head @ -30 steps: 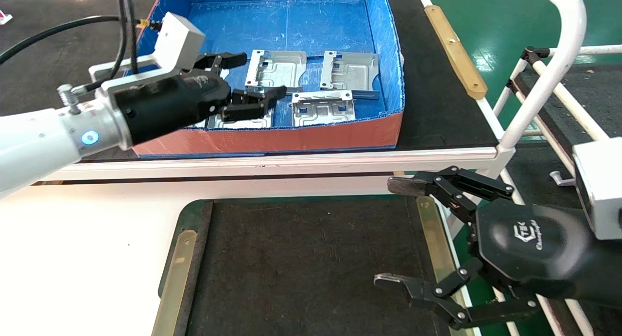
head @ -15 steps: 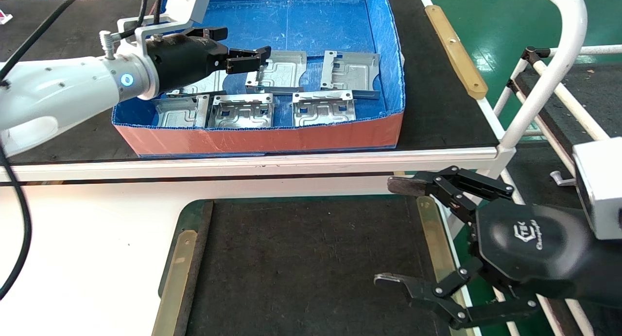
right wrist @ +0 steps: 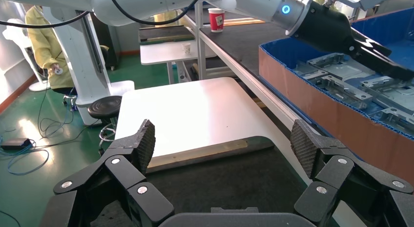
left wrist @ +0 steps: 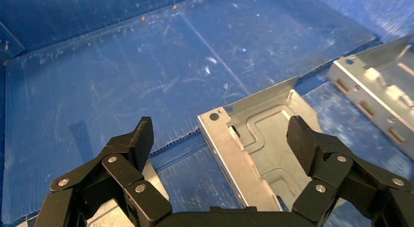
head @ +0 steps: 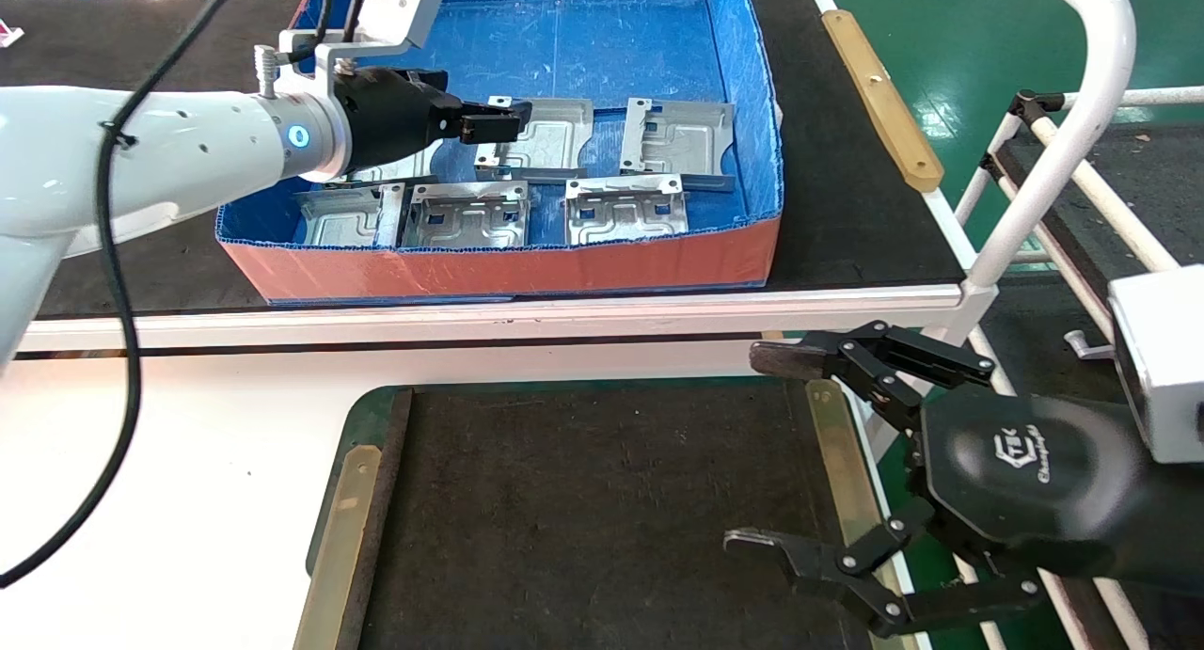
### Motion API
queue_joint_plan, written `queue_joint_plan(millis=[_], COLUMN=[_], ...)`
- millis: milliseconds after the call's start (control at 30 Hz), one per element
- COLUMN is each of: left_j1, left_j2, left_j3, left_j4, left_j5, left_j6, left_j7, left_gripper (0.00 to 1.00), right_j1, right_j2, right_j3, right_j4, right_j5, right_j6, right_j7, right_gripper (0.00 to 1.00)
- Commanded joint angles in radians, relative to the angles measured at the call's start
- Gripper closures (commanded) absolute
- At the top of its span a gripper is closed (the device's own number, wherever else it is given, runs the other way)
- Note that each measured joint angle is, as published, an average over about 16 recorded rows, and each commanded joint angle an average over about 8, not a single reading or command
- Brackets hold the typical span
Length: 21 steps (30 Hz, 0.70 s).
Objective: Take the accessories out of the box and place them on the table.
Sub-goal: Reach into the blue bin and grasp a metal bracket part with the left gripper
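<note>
Reach-in step, nothing's been lifted yet: all six accessories (head: 625, 210) are lying in the box (head: 508, 266). The left gripper (head: 499, 121) is held spread over a back-row plate (left wrist: 258, 149); lowering and pinching its edge seems needed next. The right gripper (head: 767, 448) is parked wide open by the table (head: 169, 462)

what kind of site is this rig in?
Likely a factory floor or robot test cell. Signs: green-painted floor, stamped metal plates in a blue corrugated bin, and workbenches in a row. The left gripper hovers open over the plates.
</note>
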Motion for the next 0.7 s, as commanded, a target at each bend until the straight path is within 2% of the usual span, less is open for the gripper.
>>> queue_joint_plan(millis=[33,467,667,700], left_j1=[-0.003,0.020,0.025,0.025], left_j2=[0.009,-0.014,-0.020,-0.020], left_j3=[0.014,0.056,0.059,0.059], left_j4=[0.002,-0.068,-0.079,-0.079], left_j5=[0.031,0.185,0.224,0.226], left_j6=[-0.009,-0.009,-0.011,-0.011], left_j7=[-0.037,-0.257,-0.323,-0.327], left_gripper=[0.00,0.00,0.00,0.05], right_j1=[0.000,0.000,0.000,0.000], right_j2=[0.000,0.000,0.000,0.000], right_j3=[0.000,0.000,0.000,0.000], right_j4=[0.000,0.000,0.000,0.000], right_j5=[0.000,0.000,0.000,0.000], right_j6=[0.000,0.000,0.000,0.000], right_j7=[0.000,0.000,0.000,0.000], right_gripper=[0.00,0.00,0.00,0.00])
